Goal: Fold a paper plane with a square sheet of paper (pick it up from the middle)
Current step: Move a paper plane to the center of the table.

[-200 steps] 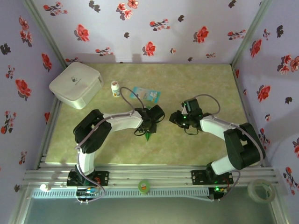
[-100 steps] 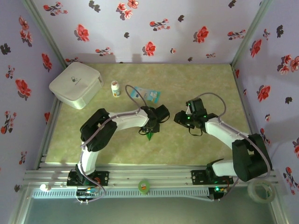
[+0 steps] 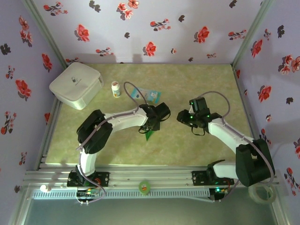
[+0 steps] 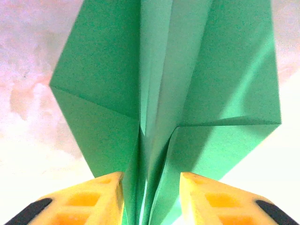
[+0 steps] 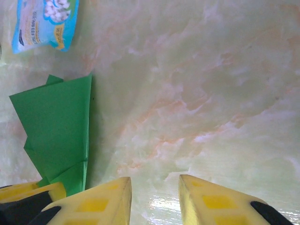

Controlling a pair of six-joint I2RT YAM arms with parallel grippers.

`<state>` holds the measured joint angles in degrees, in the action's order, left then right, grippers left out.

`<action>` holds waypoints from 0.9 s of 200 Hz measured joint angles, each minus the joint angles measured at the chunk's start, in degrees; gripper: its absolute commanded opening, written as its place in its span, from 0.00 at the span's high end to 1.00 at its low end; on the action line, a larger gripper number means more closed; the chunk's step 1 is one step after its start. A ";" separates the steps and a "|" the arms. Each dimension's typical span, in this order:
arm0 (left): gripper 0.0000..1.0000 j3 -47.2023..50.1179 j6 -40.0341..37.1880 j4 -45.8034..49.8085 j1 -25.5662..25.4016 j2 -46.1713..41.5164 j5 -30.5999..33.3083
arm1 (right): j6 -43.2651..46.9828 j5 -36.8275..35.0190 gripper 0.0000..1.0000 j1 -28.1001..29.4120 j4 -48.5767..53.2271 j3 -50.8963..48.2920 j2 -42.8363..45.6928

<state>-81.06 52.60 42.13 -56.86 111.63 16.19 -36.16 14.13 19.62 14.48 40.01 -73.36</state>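
Observation:
The paper plane is a slim bright green dart lying on the table, its tip pointing toward the near edge. In the left wrist view its layered wings spread away from a central crease. My left gripper sits over its back end. The folded keel stands between the yellow fingers, which are open, with a gap on the right side. My right gripper hovers open to the right of the plane with only bare table between its fingers. The plane lies to its left.
A blue-and-white packet lies just behind the plane. A small white bottle and a white box stand at the back left. A tape roll and a small green object sit on the front rail.
The right gripper has drawn back to the right, away from the plane. Both pairs of jaws have widened a little. The left gripper has stayed over the plane.

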 measured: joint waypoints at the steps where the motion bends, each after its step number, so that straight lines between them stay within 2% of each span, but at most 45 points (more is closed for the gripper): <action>1: 0.63 0.00 0.00 0.04 0.00 -0.11 0.02 | 0.04 -0.02 0.68 -0.02 0.00 0.04 0.02; 18: 0.63 0.00 -0.04 0.00 0.02 -1.70 0.48 | 0.26 -0.68 0.65 -0.52 0.59 0.42 0.59; 28: 0.58 0.00 -0.33 -0.13 0.02 -2.89 0.79 | 0.33 -0.98 0.64 -0.68 0.87 0.57 0.79; 54: 0.55 1.20 -1.77 -1.99 0.66 -7.61 0.87 | 0.48 -1.03 0.62 -0.90 0.87 0.68 1.05; 79: 0.55 4.09 -3.48 -4.48 3.34 -12.74 0.74 | -0.07 2.03 0.60 -0.87 -0.17 0.87 0.07; 133: 0.54 14.99 -4.85 -10.05 12.55 -19.08 -2.84 | -6.95 11.47 0.60 3.19 -11.28 1.77 -13.60; 180: 0.53 22.40 -4.68 -14.78 16.33 -22.51 -7.85 | -11.08 14.95 0.65 6.64 -17.18 5.57 -23.19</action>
<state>-58.65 47.92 27.35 -40.53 89.12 8.34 -47.24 29.08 26.26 -2.70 45.58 -96.55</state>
